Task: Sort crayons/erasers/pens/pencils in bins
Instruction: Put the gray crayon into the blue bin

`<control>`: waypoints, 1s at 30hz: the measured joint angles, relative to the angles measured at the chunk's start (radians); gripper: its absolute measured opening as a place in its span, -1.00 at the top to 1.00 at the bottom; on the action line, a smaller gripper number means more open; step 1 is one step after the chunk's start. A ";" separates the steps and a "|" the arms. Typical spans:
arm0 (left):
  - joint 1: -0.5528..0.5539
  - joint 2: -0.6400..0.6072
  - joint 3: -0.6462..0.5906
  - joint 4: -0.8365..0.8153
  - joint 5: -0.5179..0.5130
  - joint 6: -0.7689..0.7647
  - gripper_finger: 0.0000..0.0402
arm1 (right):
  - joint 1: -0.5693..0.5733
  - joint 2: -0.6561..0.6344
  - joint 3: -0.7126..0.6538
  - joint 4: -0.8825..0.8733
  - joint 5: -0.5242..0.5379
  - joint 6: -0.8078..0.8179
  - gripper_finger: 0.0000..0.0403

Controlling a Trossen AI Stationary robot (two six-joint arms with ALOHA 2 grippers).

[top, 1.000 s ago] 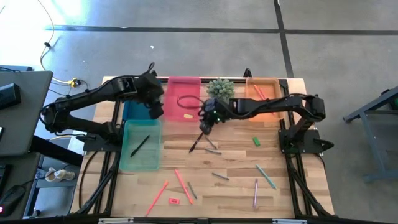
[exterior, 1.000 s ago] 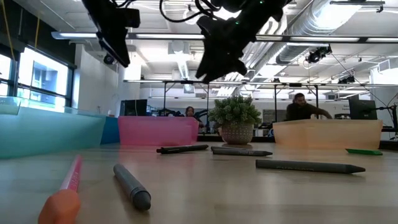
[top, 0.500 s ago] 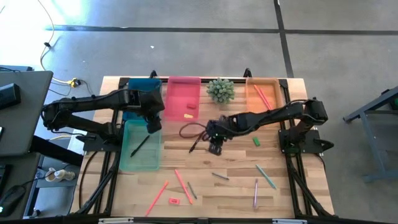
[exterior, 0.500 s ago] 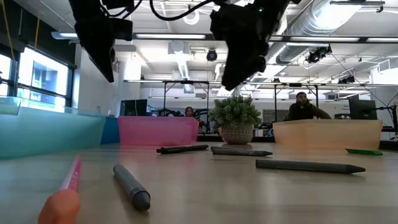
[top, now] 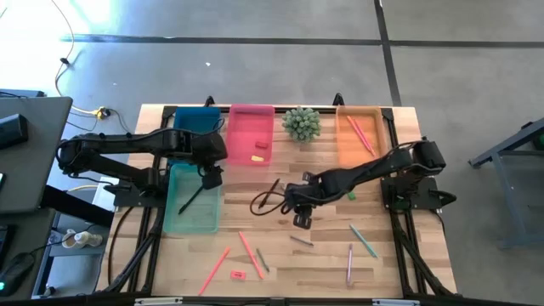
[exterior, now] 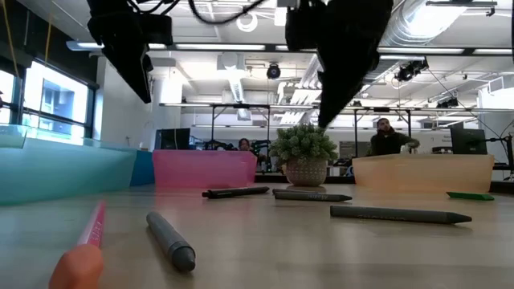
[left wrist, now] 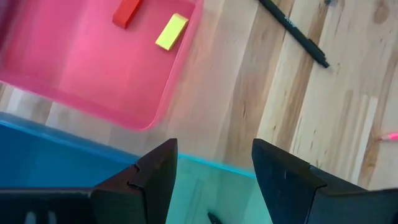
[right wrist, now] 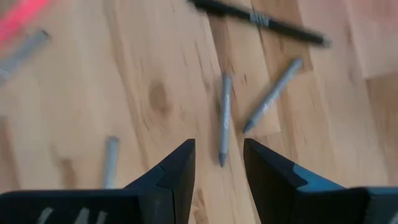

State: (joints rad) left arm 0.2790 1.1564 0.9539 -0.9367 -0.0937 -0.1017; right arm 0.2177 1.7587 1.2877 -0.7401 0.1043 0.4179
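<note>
- Desk (top: 323,255): wooden top carrying four bins, a plant and loose sticks
- Left arm (top: 119,149): reaches in from the left side, its claw (top: 210,177) above the far edge of the teal bin (top: 174,223); fingers apart, nothing between them
- Right arm (top: 382,166): stretches from the right side toward mid-desk, its claw (top: 302,217) above bare wood near two grey sticks (right wrist: 225,118); fingers apart, nothing held
- Bins: blue bin (top: 194,119), pink bin (top: 242,157) and orange bin (top: 348,157) in a row along the far edge, the plant (top: 301,123) between pink and orange; the teal bin sits nearer, in front of the blue one
- Teal bin contents: one dark pen (top: 190,200)
- Orange bin contents: salmon pencils (top: 360,133) lying at a slant
- Loose pencils: salmon ones (top: 249,253) near the front edge; one green (top: 364,241) and one purple (top: 349,264) at front right
- Black pen (left wrist: 292,32): on the wood beside the pink bin
- Erasers: one red (left wrist: 127,12) and one yellow (left wrist: 171,31) in the pink bin; one green (top: 349,194) on the desk right of the right claw; one red-pink (top: 237,274) at the front edge
</note>
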 joint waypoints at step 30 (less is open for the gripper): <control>0.000 0.000 0.000 0.006 -0.004 0.000 0.02 | -0.021 0.234 0.004 0.019 -0.075 -0.023 0.36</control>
State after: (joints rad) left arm 0.2794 1.1568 0.9539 -0.9302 -0.0978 -0.1020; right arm 0.1968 1.9929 1.2918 -0.7212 0.0297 0.3953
